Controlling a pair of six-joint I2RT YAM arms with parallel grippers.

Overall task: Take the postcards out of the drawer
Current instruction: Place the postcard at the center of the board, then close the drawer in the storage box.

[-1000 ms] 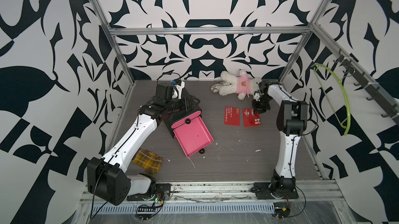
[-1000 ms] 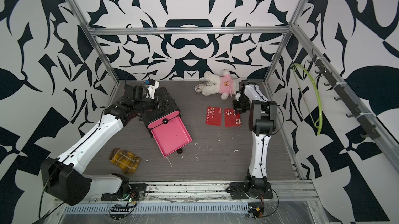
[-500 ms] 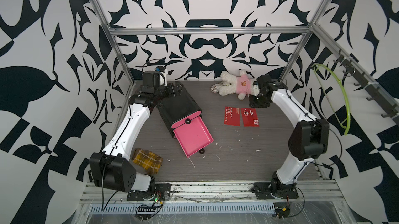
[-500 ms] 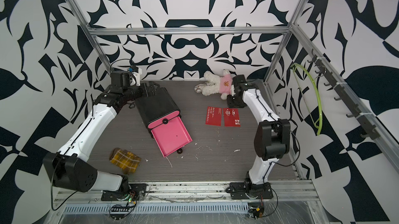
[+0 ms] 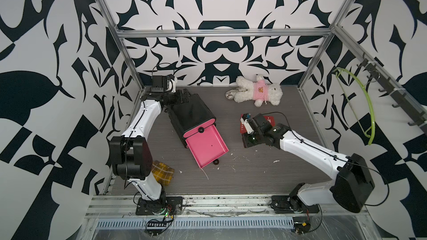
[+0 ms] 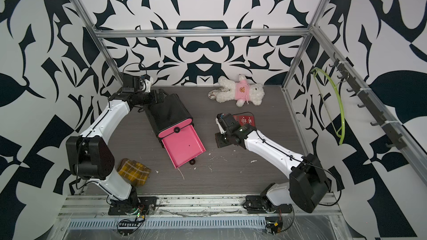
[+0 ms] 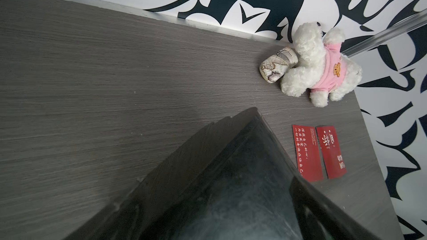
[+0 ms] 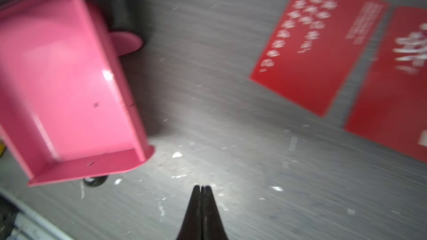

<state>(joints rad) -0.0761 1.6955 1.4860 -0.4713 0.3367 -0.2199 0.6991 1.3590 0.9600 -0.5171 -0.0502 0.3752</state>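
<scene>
i find a grey wood-grain table [image 5: 265,174]. lying on it: a black cabinet [image 5: 191,114] with its pink drawer [image 5: 205,146] pulled out, two red postcards [image 7: 307,155] flat side by side, a plush bear [image 5: 258,90] at the back wall touching a map-print roll [image 7: 277,66], a yellow plaid cloth [image 5: 163,174], and scattered white scraps [image 5: 275,161].

Print found on two items only.

- column-text postcard [image 7: 307,155]: red, with white Chinese characters in vertical columns and a strip of fine print alongside. Too small to read.
- big-character postcard [image 7: 331,151]: red, with large white Chinese characters and smaller ones at one end. Not legible.

Right wrist view: both blurred.
</scene>
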